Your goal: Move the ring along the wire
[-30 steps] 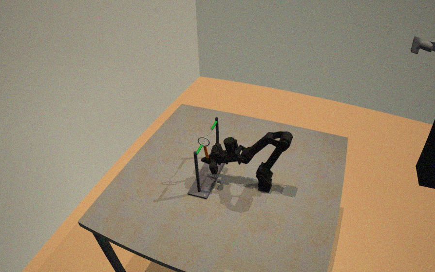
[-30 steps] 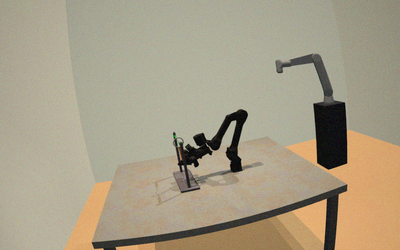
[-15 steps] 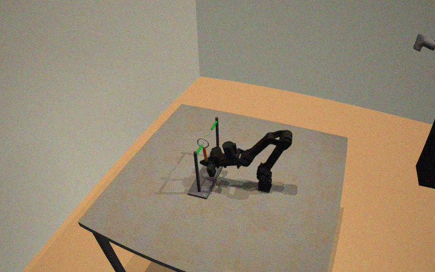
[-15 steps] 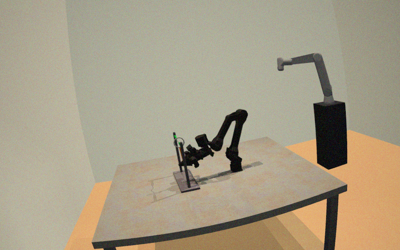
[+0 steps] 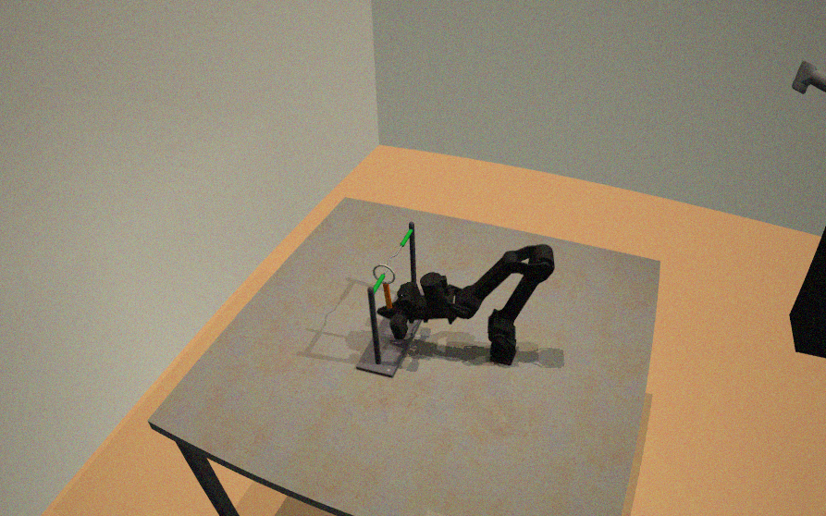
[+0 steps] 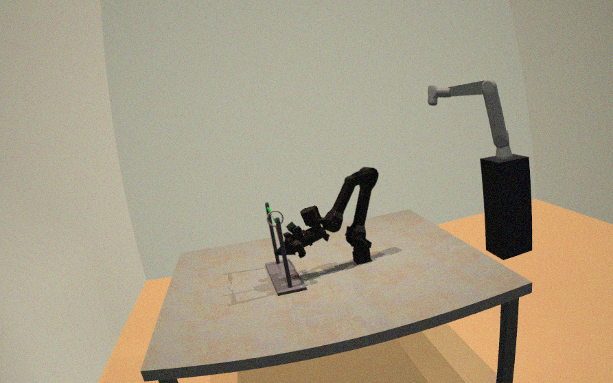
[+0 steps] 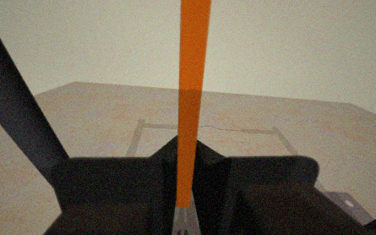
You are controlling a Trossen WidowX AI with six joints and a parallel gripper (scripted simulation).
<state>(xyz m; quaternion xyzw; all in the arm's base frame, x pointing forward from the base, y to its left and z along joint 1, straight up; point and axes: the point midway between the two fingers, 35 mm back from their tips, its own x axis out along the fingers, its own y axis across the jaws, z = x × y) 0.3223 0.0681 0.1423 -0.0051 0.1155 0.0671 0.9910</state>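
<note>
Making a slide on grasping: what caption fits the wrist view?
Gripper shut on the upright orange handle, a dark post leaning at left above the table.

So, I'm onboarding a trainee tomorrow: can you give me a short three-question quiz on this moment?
1. True or false: the gripper is shut on the orange handle.
2. The ring sits: A) flat on the table, B) up by the near post's green part, C) on the baseplate.
3. Fill in: in the wrist view the handle stands nearly ___.

Key: 1 true; 2 B; 3 upright.
</note>
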